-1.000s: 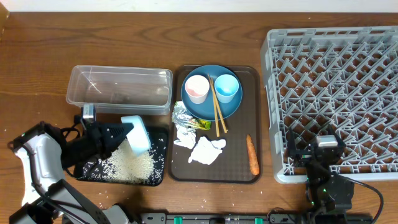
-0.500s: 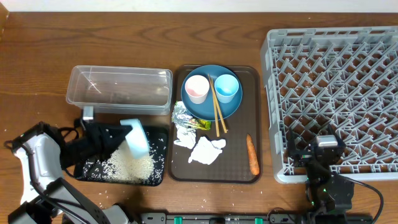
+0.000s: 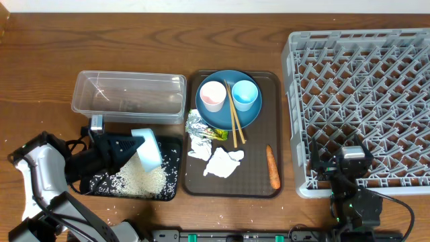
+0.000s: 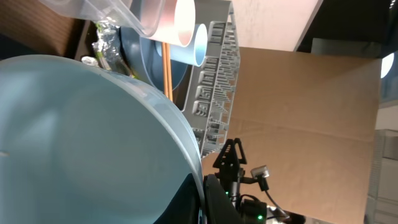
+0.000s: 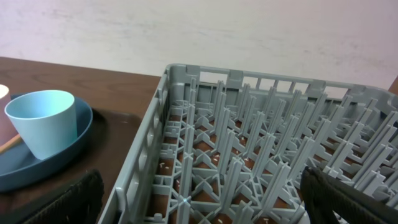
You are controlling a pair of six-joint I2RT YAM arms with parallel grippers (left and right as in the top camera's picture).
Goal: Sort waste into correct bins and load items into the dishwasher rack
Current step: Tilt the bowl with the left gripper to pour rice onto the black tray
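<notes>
The left gripper (image 3: 131,143) reached in from well left of the brown serving tray (image 3: 259,141), its jaws clamped on the rim of the light-blue bowl (image 3: 148,148). The bowl hung tilted just left of the serving tray's near half, above the shallow black tray (image 3: 172,149). That black tray lay just beside the serving tray's left edge, with loose white rice grains (image 3: 141,180) heaped and scattered in it. The clear plastic tub (image 3: 127,97) stood just left of the serving tray's far half.

On the serving tray, the crumpled silver foil (image 3: 195,122) sat against the left rim. The small green-yellow wrapper (image 3: 216,134) lay just right of it, and the white tissue wad (image 3: 222,163) lay toward the near edge. The large round blue plate (image 3: 218,117) filled the tray's far end. It carried the pink cup (image 3: 212,95) on the left and the small blue cup (image 3: 244,94) on the right. The wooden chopsticks (image 3: 234,114) ran between the cups and out over the plate's near rim. The orange carrot piece (image 3: 273,167) lay lengthwise in the tray's near right corner.

The grey dishwasher rack (image 3: 363,94) stood just right of the serving tray. The right gripper (image 3: 340,165) hung at the rack's near corner, right of the serving tray, with its jaws spread wide and nothing between them.
</notes>
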